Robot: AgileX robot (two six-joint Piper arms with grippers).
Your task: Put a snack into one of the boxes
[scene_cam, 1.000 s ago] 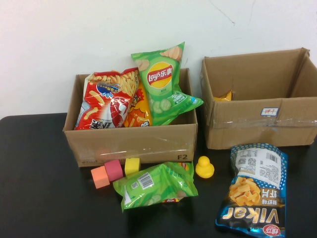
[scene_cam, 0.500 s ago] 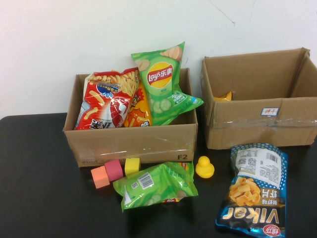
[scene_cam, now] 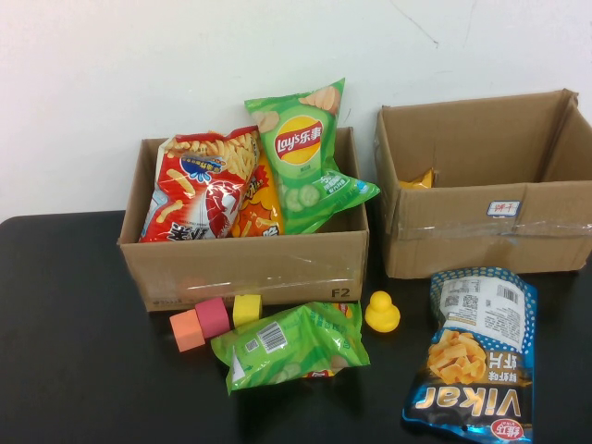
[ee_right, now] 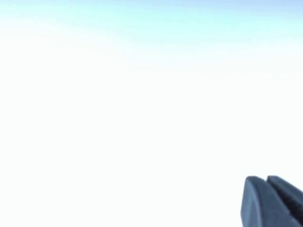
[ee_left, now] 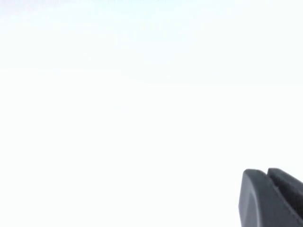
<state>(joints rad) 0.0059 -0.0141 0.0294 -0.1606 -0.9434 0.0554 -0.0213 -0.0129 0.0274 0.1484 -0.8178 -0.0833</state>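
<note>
A green snack bag [scene_cam: 291, 344] lies on the black table in front of the left cardboard box [scene_cam: 245, 268]. A blue Vikar snack bag [scene_cam: 474, 356] lies in front of the right cardboard box [scene_cam: 481, 236]. The left box holds a red chip bag [scene_cam: 199, 185], an orange bag [scene_cam: 259, 205] and a green Lay's bag [scene_cam: 305, 153]. The right box shows a yellow item [scene_cam: 418, 178] inside. Neither arm shows in the high view. My left gripper [ee_left: 266, 171] and my right gripper [ee_right: 265, 178] show only in their wrist views, jaws together and holding nothing, against plain white.
A yellow toy duck [scene_cam: 381, 313] stands between the two loose bags. Orange [scene_cam: 187, 330], pink [scene_cam: 213, 317] and yellow [scene_cam: 247, 310] foam blocks sit against the left box's front. A white wall [scene_cam: 139, 65] rises behind the boxes.
</note>
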